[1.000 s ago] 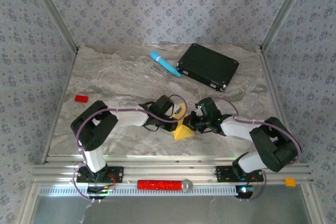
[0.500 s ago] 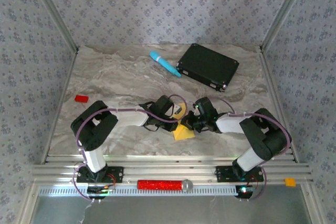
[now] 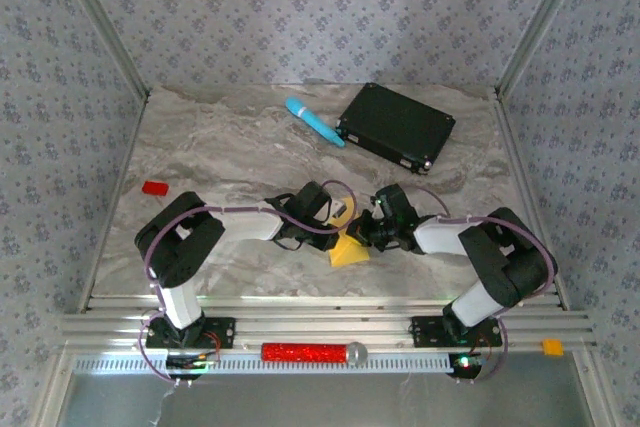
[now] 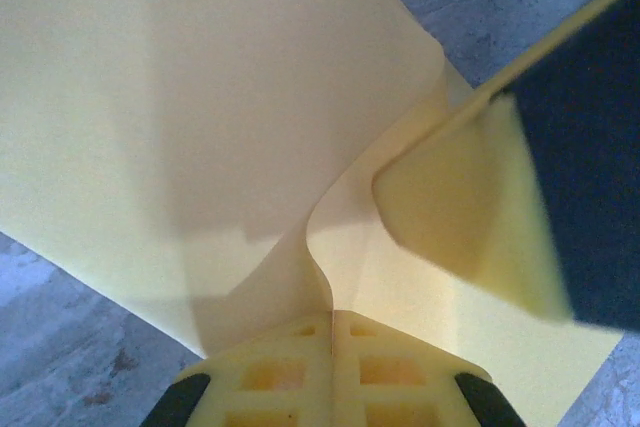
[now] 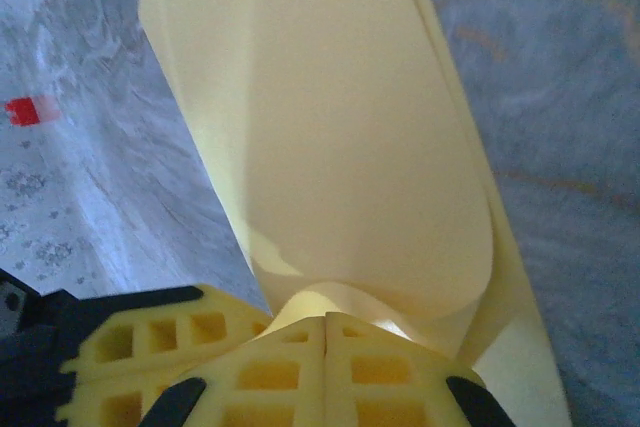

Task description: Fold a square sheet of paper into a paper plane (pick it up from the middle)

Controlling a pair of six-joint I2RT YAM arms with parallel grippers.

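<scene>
The square sheet of paper [image 3: 349, 250] is yellow and sits near the table's middle front, between my two grippers. My left gripper [image 3: 342, 219] is shut on the sheet's edge; in the left wrist view the sheet [image 4: 190, 117] rises from the closed jaws [image 4: 332, 319] in a curved fold. My right gripper [image 3: 362, 233] is also shut, with its tips against the sheet, which bows over in the right wrist view [image 5: 330, 127]. The right gripper's yellow finger [image 4: 470, 217] shows close by in the left wrist view.
A black flat box [image 3: 396, 127] lies at the back right, with a light-blue cylinder [image 3: 313, 121] just left of it. A small red block [image 3: 154, 188] sits at the left edge of the table. A red bar [image 3: 305, 352] lies on the front rail.
The right arm has drawn in, its elbow moving left and back, while its gripper stays at the paper. The left arm has barely moved. The paper's visible shape has shifted slightly.
</scene>
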